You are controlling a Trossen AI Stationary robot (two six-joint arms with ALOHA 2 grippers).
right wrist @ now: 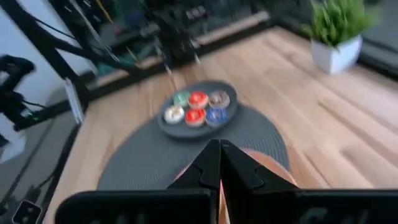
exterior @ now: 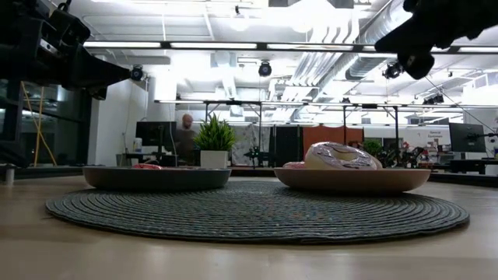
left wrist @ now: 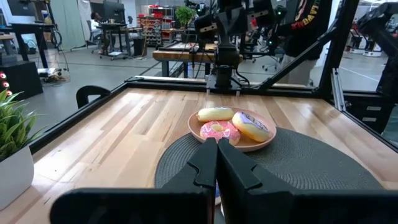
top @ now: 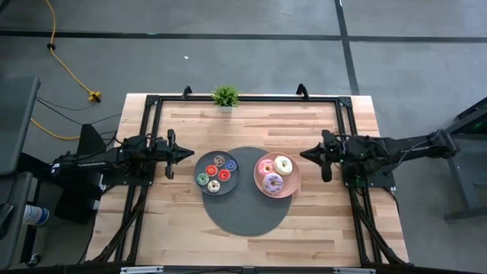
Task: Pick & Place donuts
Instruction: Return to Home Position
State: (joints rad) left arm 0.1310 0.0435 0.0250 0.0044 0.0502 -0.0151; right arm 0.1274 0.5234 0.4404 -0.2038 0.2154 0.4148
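Wooden table, with a round dark woven mat at its middle. We count six small donuts clustered on the grey plate, which sits on the mat's left half: green, two red, brown, blue, one pale. Three big donuts, iced pink, purple and white, lie close together on the pink plate, just right of the grey one with a narrow gap between them.

Left gripper hangs raised, left of the grey plate, tips toward it, fingers pressed together and holding nothing. Right gripper mirrors it, right of the pink plate, fingers likewise together and empty.

Small potted plant at the table's back edge. Beyond it we note an open workshop and a person far off.
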